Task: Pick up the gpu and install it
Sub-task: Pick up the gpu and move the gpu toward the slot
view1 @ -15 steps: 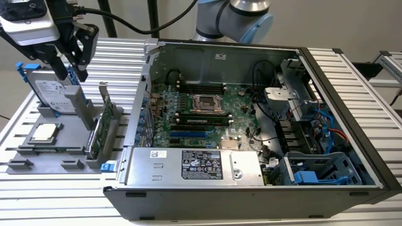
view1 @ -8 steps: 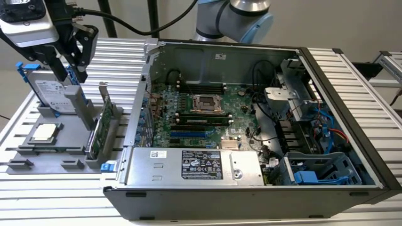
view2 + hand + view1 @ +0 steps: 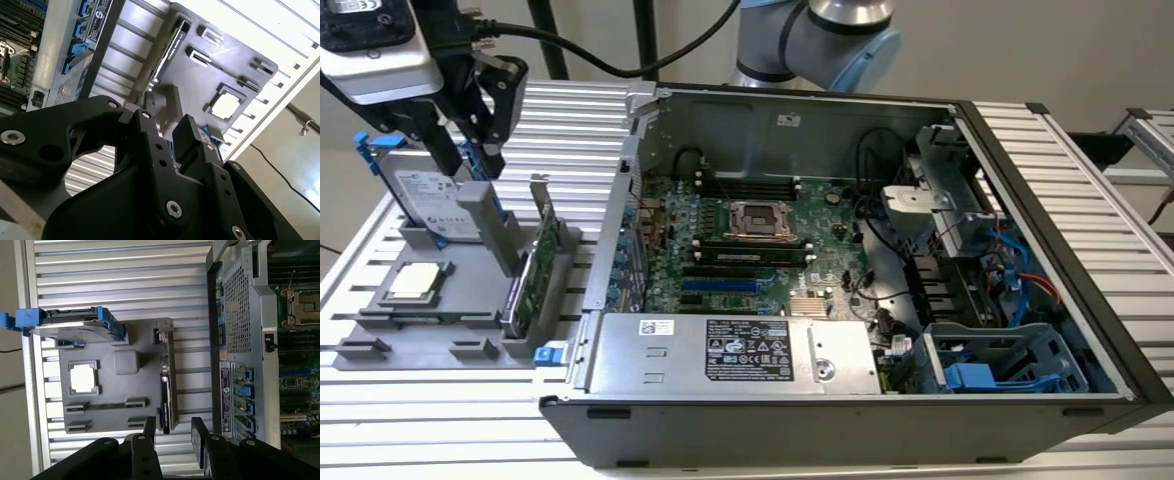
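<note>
Below your end effector [image 3: 467, 140], toward the exterior view's right, the gpu [image 3: 534, 265] stands on edge in the grey holder [image 3: 454, 305], beside the computer case [image 3: 787, 430]. Your fingers [image 3: 150, 440] are spread and empty; in the first wrist view they line up either side of the card's long axis.

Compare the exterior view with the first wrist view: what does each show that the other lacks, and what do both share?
Exterior view adds the power supply, the drive cage and the arm's joints. First wrist view adds the case's outer rear face with blue ports. Both share the open gripper, the gpu standing on edge in the grey holder, the hard drive and the CPU chip.
</note>
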`<state>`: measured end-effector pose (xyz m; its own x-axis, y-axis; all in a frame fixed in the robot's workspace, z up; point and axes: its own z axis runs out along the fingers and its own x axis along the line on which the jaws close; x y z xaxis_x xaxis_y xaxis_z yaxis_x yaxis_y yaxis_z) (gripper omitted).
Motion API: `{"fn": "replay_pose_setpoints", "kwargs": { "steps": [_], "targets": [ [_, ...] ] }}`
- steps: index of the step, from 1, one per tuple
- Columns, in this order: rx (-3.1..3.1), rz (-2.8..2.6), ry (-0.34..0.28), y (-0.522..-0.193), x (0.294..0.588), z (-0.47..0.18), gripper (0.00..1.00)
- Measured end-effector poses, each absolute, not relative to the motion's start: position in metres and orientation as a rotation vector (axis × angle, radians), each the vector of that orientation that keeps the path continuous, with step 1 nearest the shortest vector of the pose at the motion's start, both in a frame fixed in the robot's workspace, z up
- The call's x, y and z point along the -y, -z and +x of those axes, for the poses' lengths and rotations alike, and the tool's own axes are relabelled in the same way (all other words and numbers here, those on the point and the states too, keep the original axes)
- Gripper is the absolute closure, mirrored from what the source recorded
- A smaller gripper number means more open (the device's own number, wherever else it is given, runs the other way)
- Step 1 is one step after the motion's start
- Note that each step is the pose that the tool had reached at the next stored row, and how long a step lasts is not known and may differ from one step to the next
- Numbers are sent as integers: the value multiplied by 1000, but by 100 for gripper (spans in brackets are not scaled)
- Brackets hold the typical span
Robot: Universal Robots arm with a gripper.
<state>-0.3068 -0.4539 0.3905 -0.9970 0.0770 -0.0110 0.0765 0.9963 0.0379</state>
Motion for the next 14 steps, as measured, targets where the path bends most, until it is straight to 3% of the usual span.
{"fn": "replay_pose_setpoints", "kwargs": {
  "steps": [14],
  "targets": [
    [-3135,121,-58,-383,460,-307,0]
  ]
}}
